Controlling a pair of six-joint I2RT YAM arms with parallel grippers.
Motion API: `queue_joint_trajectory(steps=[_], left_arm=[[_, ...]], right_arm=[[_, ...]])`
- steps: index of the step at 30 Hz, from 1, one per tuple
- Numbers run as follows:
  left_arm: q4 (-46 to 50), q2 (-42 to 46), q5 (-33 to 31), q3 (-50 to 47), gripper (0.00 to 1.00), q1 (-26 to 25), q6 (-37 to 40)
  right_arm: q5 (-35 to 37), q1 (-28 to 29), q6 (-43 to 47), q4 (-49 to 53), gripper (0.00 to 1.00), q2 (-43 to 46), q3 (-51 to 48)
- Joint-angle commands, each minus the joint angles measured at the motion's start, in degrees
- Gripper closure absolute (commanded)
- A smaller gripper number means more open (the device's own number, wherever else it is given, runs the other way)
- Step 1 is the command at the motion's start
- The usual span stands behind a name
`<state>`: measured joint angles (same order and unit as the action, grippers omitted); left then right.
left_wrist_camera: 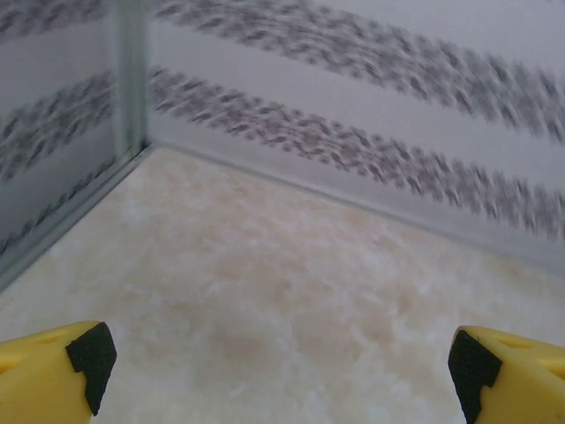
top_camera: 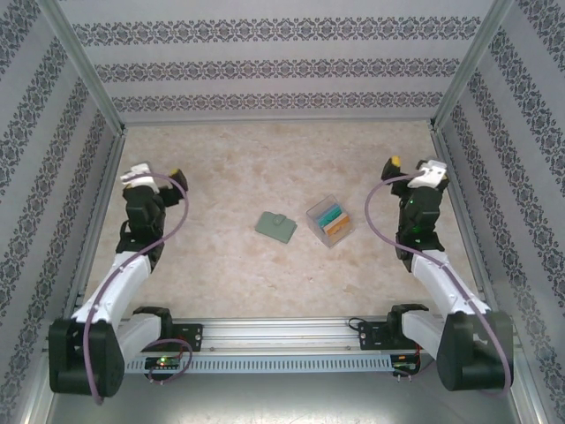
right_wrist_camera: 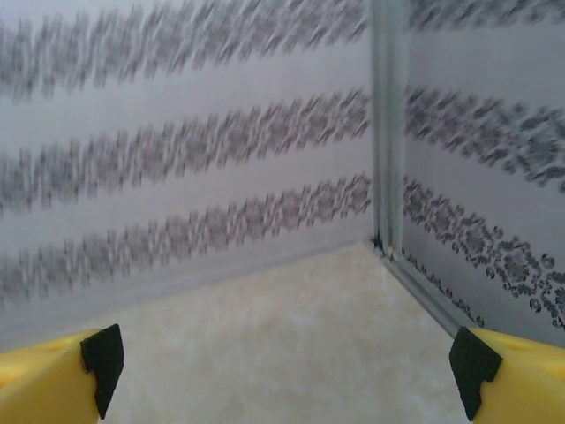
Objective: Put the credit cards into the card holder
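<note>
We record the card holder (top_camera: 276, 226) as grey-green, the credit cards (top_camera: 331, 218) teal and orange inside a clear box (top_camera: 316, 210), the table (top_camera: 221, 265) beige and marbled. Walls (top_camera: 265, 66) are pale grey with dark floral bands. The left gripper (left_wrist_camera: 282, 375) and right gripper (right_wrist_camera: 282, 371) show yellow fingers (left_wrist_camera: 40, 375) with black pads (left_wrist_camera: 93, 353).

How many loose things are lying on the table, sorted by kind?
card holder: 1
clear box: 1
credit cards, inside the box: teal and orange show, too small to count
Total: 2, plus the cards
</note>
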<state>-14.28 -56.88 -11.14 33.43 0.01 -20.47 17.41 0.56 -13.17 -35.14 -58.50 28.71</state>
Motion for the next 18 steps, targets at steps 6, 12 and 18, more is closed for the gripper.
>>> queue_joint_trajectory(steps=[6, 12, 18], left_arm=[[22.19, -1.46, 6.71, 5.14, 0.01, 0.12, -16.25], [25.08, -4.78, 13.99, 7.13, 0.0, -4.1, -8.75], [22.56, -5.85, 12.37, 7.42, 0.0, -5.46, -8.44]], right_arm=[[-12.66, 1.43, -12.87, 13.71, 0.02, -0.5, 7.07], [-7.48, 23.98, 3.67, 28.61, 0.02, -9.99, 17.93], [-16.76, 35.27, 11.07, 43.69, 0.04, -26.2, 31.68]])
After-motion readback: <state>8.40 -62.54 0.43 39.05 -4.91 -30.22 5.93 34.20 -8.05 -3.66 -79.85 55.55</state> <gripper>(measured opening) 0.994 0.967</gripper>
